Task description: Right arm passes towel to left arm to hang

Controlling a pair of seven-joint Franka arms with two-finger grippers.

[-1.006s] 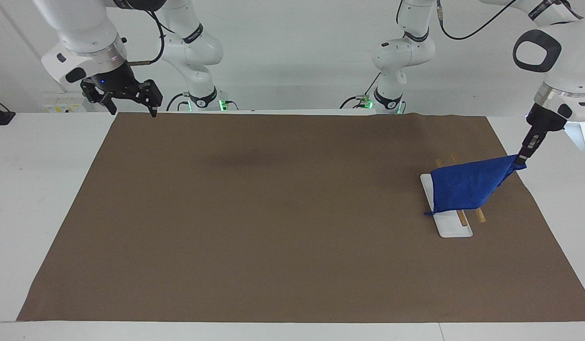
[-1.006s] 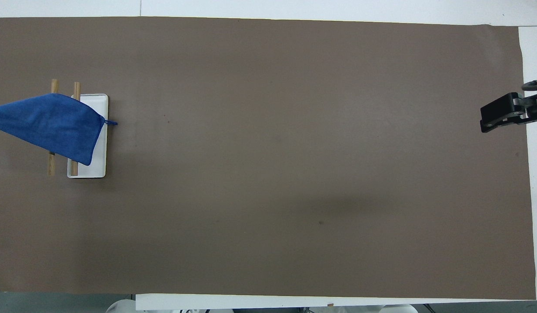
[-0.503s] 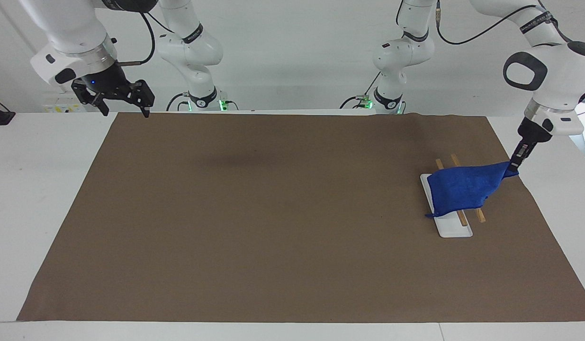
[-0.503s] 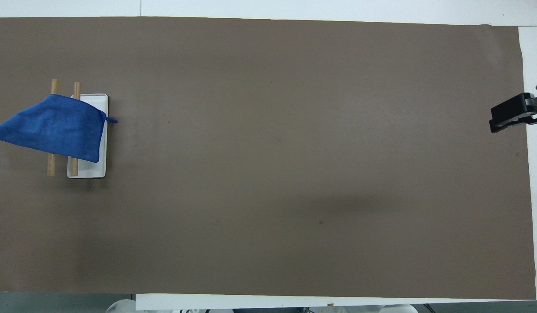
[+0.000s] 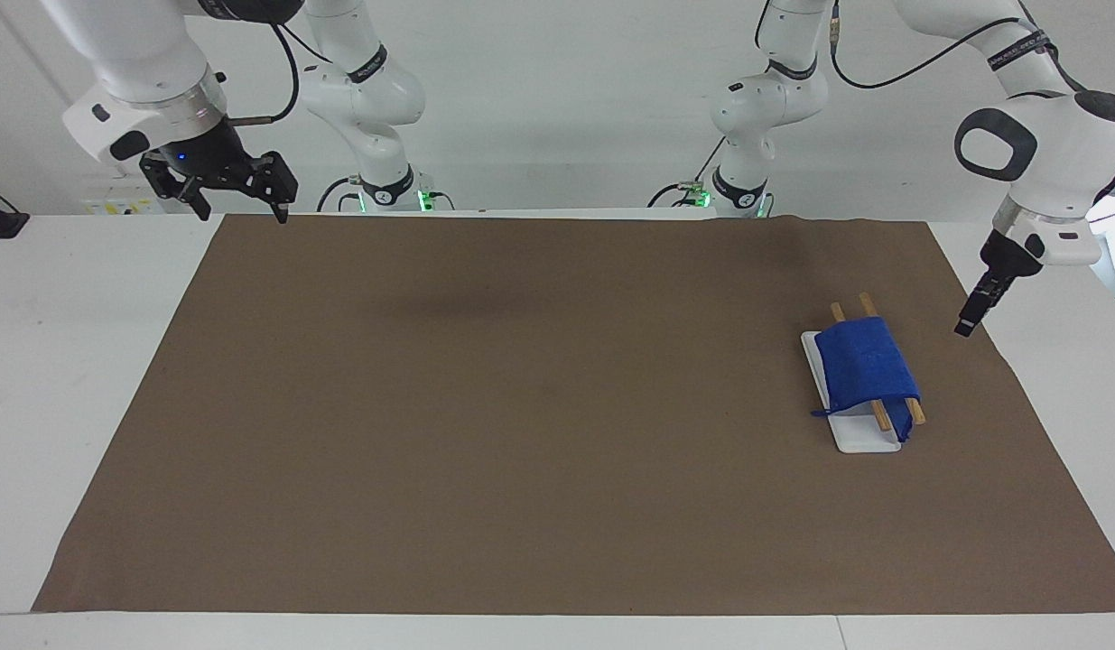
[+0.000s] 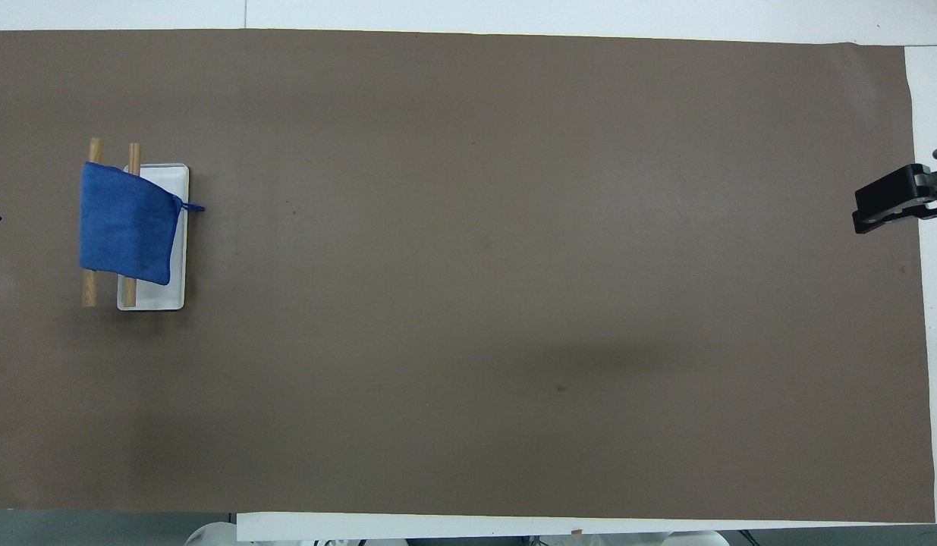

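The towel (image 5: pixel 864 370) is draped over the two wooden rails (image 5: pixel 914 411) of the small rack, whose white base (image 5: pixel 859 438) shows beneath it at the left arm's end of the table. It hangs unevenly: one corner droops low at the end farther from the robots, and a little loop sticks out over the base. My worry is that lopsided drape. If more cloth weighs on one side than the other, it could creep off the rails, and any brush from the left arm as it moves would help it along.

The left gripper (image 5: pixel 968 323) is in the air beside the rack, over the edge of the brown mat (image 5: pixel 521 433), clear of the towel and holding nothing. Whether its slim fingers are parted or together I honestly cannot tell from here.

The right gripper (image 5: pixel 241 185) waits over the mat's edge at the right arm's end, well apart from the towel, its wide fingers spread and empty.
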